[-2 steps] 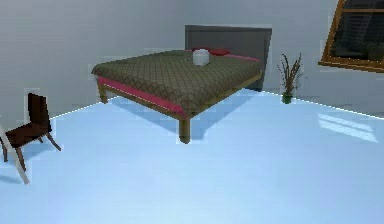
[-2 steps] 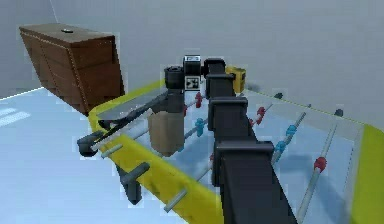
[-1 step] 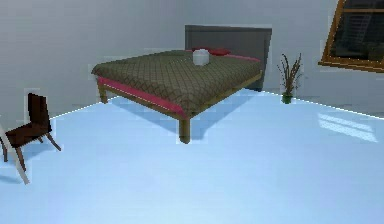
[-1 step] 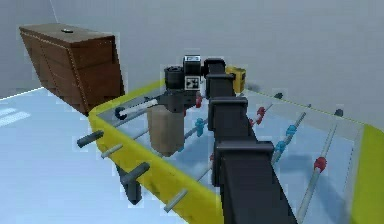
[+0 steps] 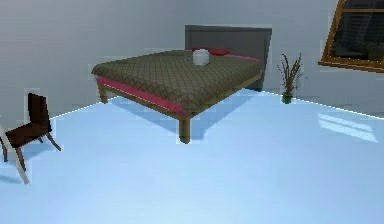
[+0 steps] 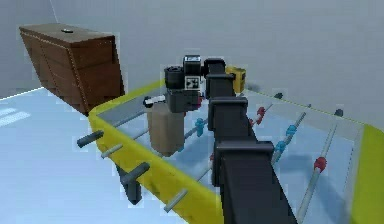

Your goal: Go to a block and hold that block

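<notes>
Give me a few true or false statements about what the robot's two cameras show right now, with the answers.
1. A bed stands in the forward view. True.
2. The plant stands left of the bed. False: it stands right of the bed, near the window.
3. The arm reaches over a foosball table with a yellow rim. True.
4. The gripper plainly holds nothing. False: a tan block sits right at it on the table, so I cannot tell whether it holds anything.
5. The wooden dresser is at the arm side view's right. False: it is at the upper left.
</notes>
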